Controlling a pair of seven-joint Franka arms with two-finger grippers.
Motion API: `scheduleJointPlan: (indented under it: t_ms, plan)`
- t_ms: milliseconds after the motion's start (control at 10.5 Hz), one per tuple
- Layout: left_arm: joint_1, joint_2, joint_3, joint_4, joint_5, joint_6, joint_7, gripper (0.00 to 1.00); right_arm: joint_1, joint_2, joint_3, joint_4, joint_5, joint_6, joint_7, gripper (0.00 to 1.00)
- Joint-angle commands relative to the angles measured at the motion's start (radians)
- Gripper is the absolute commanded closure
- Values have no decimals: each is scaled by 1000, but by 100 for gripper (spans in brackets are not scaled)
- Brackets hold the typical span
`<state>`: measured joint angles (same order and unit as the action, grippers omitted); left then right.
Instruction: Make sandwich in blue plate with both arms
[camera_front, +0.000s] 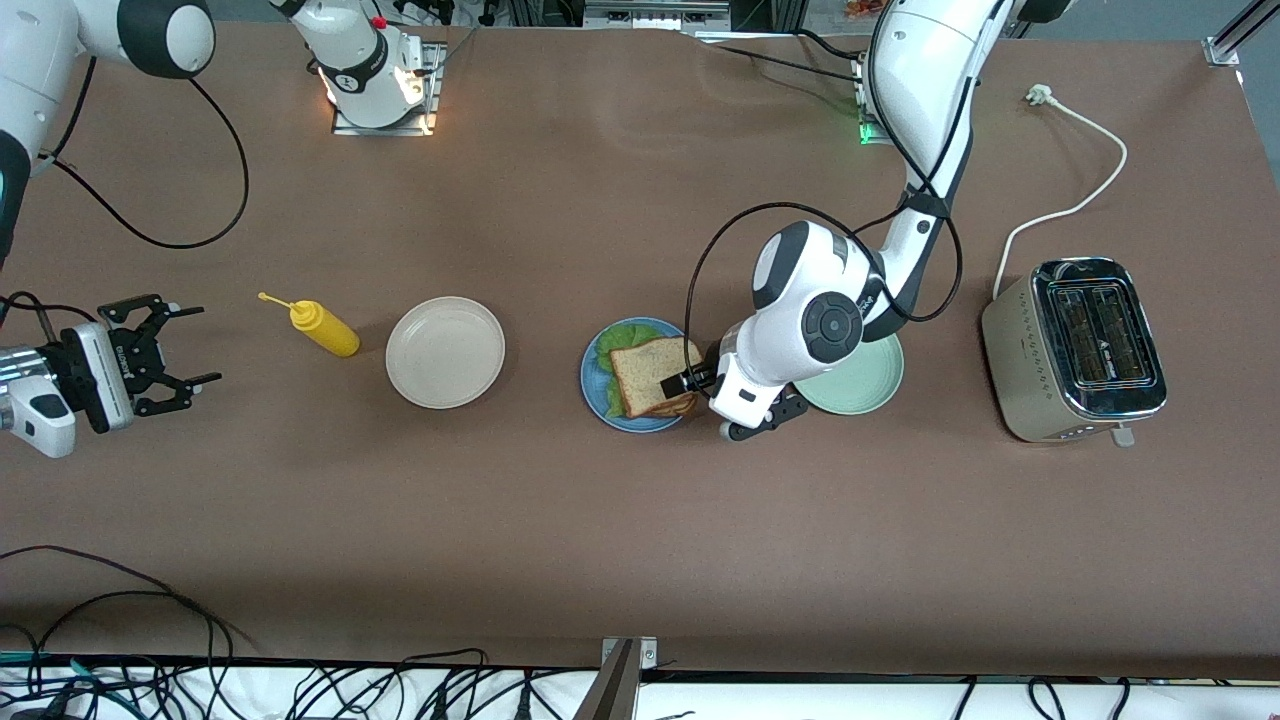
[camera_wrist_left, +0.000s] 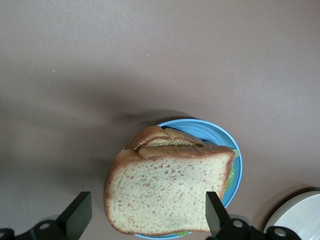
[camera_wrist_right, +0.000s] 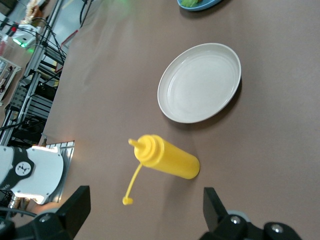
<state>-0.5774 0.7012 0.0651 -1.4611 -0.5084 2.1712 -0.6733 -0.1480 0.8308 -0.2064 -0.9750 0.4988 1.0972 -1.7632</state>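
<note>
Just right of the middle of the front view, the left gripper is hanging low over the edge of the blue plate that faces the pale green plate. Its fingers are spread wide, one at each lower corner of the left wrist view, and the top bread slice is lying below them; the finger at the lower left of that view is not touching the crust, but whether the one at the lower right is touching it cannot be told. That slice is sitting on a second bread slice, whose crust is peeking out along one edge, and the green lettuce leaf is sticking out from beneath the stack at the plate's upper left in the front view. The sandwich is resting in the blue plate at the centre of the brown tabletop. At the far left edge of the front view, the right gripper is moving with its fingers opened wide and holding nothing, above bare tabletop toward the right arm's end. Between it and the blue plate, the yellow squeeze bottle is lying on its side, just beside the cream-white plate. At the right of the front view, the silver toaster is standing with its white cord trailing up toward the upper right.
</note>
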Motion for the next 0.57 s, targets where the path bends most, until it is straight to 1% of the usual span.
scheduleJointPlan:
  t_ms: [0, 95, 191, 286, 477]
  plan:
    - [23, -74, 19, -35, 25, -51, 17, 0, 83, -47, -51, -2, -20, -1, 106, 0]
    - [49, -86, 19, -35, 27, -65, 18, 0, 97, -96, -48, -26, -40, 25, 166, 0]
    - [68, -104, 24, -35, 28, -97, 20, 0, 100, -139, -27, -77, -98, 58, 232, 0]
    - [82, -127, 41, -35, 56, -134, 21, 0, 105, -195, -5, -124, -141, 113, 290, 0]
    - [116, -178, 35, -27, 202, -191, 23, 0, 116, -326, 51, -262, -228, 229, 411, 0]
